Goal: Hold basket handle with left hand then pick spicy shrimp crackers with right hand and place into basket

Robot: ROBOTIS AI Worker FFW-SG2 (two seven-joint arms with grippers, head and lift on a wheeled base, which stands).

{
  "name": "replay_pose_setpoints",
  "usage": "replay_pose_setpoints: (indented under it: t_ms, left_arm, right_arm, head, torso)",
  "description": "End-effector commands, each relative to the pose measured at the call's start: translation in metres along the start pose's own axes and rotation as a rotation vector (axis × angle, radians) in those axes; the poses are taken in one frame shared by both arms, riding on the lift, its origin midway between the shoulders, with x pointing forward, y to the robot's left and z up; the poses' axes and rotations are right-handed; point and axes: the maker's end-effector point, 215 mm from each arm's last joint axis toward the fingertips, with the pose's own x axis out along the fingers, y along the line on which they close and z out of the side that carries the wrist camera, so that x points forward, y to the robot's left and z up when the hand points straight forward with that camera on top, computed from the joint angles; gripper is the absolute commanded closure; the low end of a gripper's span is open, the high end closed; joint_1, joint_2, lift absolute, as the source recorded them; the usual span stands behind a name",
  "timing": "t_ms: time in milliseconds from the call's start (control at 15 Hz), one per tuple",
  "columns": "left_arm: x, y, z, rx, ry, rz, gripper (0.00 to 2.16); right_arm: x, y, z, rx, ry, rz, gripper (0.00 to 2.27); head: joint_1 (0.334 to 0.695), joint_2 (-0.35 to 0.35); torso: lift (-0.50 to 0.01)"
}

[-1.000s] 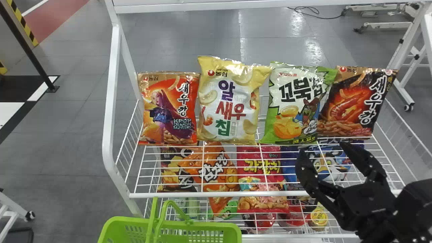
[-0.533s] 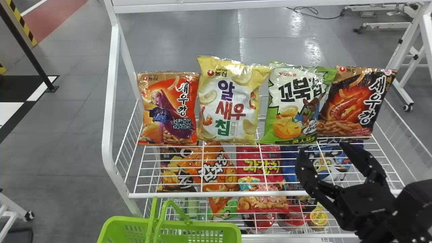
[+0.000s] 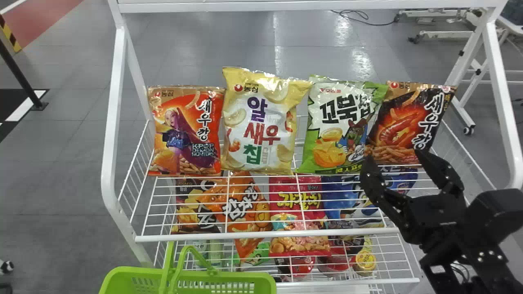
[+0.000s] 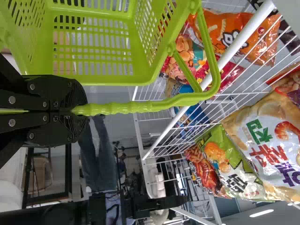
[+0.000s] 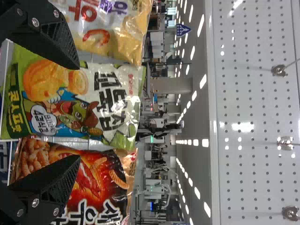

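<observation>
The left hand [image 4: 78, 110], a pair of flat black fingers, is closed together on the ridged grip of the bright green plastic handle [image 4: 140, 107]; that handle belongs to the slotted, bright green plastic basket [image 3: 229, 275], at the near side of the white wire shelf [image 3: 265, 235], toward its left end; the right hand [image 3: 394, 161], also with two flat black fingers, has them set wide apart, tips toward the upright bags; in the right wrist view, one finger overlaps the border of the yellow-and-white chip bag [image 3: 261, 122] and the green-and-white chip bag [image 3: 339, 126], and the other overlaps the spicy shrimp crackers, a glossy black-and-orange bag [image 3: 408, 122]; whether either finger touches a bag, I cannot tell.

The spicy shrimp crackers stand on the shelf at the right end of the row, leaning slightly, just beside the green-and-white bag; the yellow-and-white bag comes next to the left, and a red-orange snack bag [image 3: 186, 130] ends the row; more packets lie beneath the wires, among them an orange bag [image 3: 239, 206].
</observation>
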Motion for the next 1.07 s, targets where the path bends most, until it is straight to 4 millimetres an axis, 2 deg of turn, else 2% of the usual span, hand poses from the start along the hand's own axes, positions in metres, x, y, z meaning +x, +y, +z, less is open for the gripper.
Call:
replay_pose_setpoints:
  t_ms: [0,200,467,667,1000]
  left_arm:
    - [0.002,-0.002,-0.001,0.007,0.01,0.001,1.89]
    - [0.004,-0.003,-0.003,0.011,0.017,0.0,1.89]
    - [0.006,-0.002,-0.001,0.021,0.025,0.005,1.89]
    - [0.005,-0.002,-0.001,0.023,0.027,0.007,1.89]
    - [0.006,-0.002,-0.001,0.028,0.032,0.009,1.89]
  right_arm:
    - [0.016,-0.02,-0.004,-0.014,0.005,-0.038,0.14]
    - [0.036,-0.044,-0.013,-0.035,0.036,-0.074,0.14]
    - [0.056,-0.09,-0.028,-0.029,0.072,-0.142,0.14]
    - [0.07,-0.095,-0.035,-0.026,0.091,-0.141,0.14]
    - [0.096,-0.107,-0.041,-0.03,0.124,-0.156,0.14]
  head:
    - [0.695,-0.042]
    - [0.695,-0.073]
    - [0.695,-0.127]
    - [0.695,-0.164]
    - [0.695,-0.17]
  torso:
    - [-0.037]
    - [-0.037]
    - [-0.037]
    - [-0.037]
    - [-0.037]
